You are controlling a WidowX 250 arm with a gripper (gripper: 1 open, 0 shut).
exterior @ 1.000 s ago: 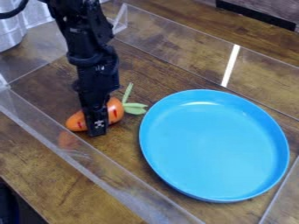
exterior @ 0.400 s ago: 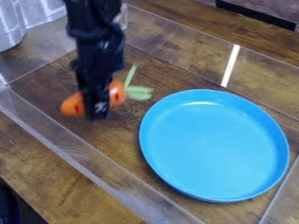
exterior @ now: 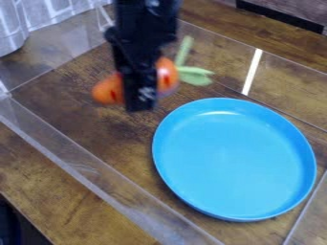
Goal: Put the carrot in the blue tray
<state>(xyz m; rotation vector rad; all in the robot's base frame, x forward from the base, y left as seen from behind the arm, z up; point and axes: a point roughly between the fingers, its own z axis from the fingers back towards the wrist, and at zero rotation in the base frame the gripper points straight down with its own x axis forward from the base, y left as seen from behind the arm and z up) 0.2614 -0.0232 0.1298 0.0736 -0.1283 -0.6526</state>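
Observation:
My gripper (exterior: 141, 94) hangs pointing down over the wooden table, shut on the carrot (exterior: 113, 89). The carrot is orange and lies crosswise between the dark fingers, its light green stem (exterior: 192, 65) sticking out to the right. It is lifted clear of the table. The blue tray (exterior: 235, 158) is a large round dish lying flat on the table to the lower right of the gripper. The carrot hangs to the left of the tray's upper left rim, not over it. The frame is blurred around the arm.
A clear low wall (exterior: 57, 144) runs along the left and front of the wooden table (exterior: 52, 91). A white and grey curtain hangs at the far left top corner. A bright light reflection (exterior: 253, 69) lies on the wood above the tray.
The gripper has risen off the table with the carrot in it and has moved up and to the right, toward the tray. The tray has not moved.

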